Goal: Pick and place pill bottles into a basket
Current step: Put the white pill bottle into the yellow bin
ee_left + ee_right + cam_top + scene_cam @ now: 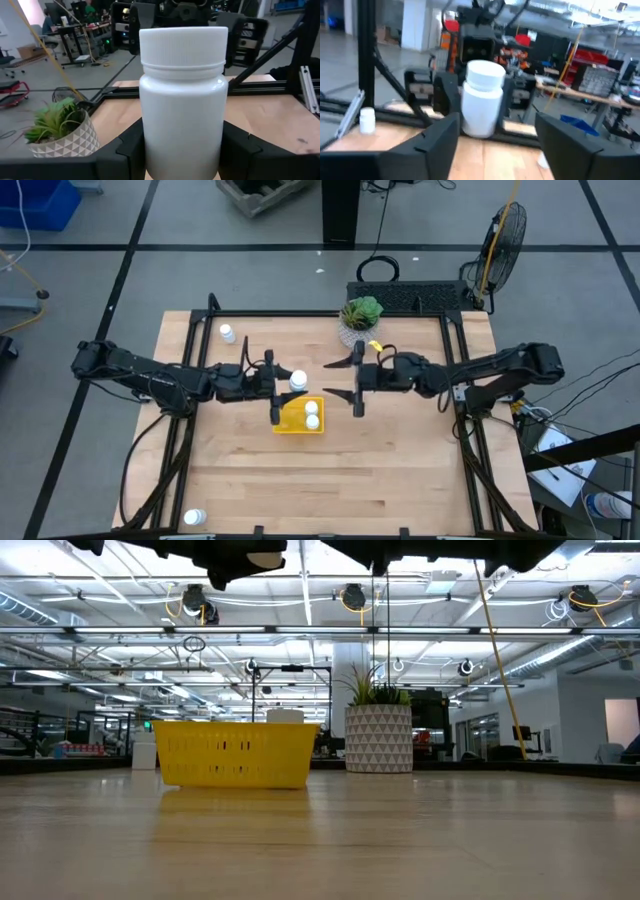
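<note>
A: Where is the pill bottle [297, 381]?
B: Upright, pinched between the left gripper [283, 383]'s fingers, high above the yellow basket [290, 423]'s edge.
A: And the right gripper [353, 385]?
B: Spread wide, facing that bottle, beside the basket.

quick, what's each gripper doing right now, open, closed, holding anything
Left gripper: closed on a pill bottle, above the basket's edge.
Right gripper: open, holding nothing, near the plant pot.
</note>
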Tool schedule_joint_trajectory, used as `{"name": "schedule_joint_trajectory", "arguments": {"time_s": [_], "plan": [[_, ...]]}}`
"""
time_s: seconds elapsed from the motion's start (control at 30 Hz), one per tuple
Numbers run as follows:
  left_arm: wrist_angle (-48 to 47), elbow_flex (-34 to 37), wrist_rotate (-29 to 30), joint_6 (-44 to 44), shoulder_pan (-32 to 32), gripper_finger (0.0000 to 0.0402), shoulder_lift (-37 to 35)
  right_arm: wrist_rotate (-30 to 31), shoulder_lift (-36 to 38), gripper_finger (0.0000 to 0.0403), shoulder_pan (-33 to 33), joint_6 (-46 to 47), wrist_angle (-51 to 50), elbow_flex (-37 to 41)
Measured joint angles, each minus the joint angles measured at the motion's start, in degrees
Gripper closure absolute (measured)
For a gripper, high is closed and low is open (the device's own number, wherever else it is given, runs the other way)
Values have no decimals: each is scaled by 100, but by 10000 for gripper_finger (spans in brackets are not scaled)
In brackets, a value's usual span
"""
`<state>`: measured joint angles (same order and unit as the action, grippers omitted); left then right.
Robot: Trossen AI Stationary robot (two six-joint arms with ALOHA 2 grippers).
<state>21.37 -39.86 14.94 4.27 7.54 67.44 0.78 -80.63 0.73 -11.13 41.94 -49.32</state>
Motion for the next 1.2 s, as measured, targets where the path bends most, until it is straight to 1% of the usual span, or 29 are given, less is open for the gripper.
{"name": "schedule_joint_trajectory", "arguments": {"time_s": [0.13,0.23,0.3,0.43,0.53,0.7,0.83,1.0,1.2], "plan": [[44,0,0,14,-1,222,0,-70,-258,89,-42,-4,487,0],[156,1,-64,39,14,222,0,-88,-372,74,-101,122,706,0],[190,0,-185,46,14,222,0,-87,-434,73,-120,161,869,-2],[256,2,-199,80,15,222,0,-111,-577,85,-118,160,1163,-17],[321,2,-199,125,14,222,0,-294,-711,94,-116,265,1249,-157],[343,2,-201,125,16,222,0,-416,-996,103,-114,277,1198,-489],[350,2,-201,122,29,222,0,-683,-1299,105,-114,297,1099,-844],[383,2,-196,138,58,222,0,-699,-1603,105,-114,295,855,-1177],[361,4,-195,147,62,222,0,-706,-1653,105,-114,282,848,-1228]]}}
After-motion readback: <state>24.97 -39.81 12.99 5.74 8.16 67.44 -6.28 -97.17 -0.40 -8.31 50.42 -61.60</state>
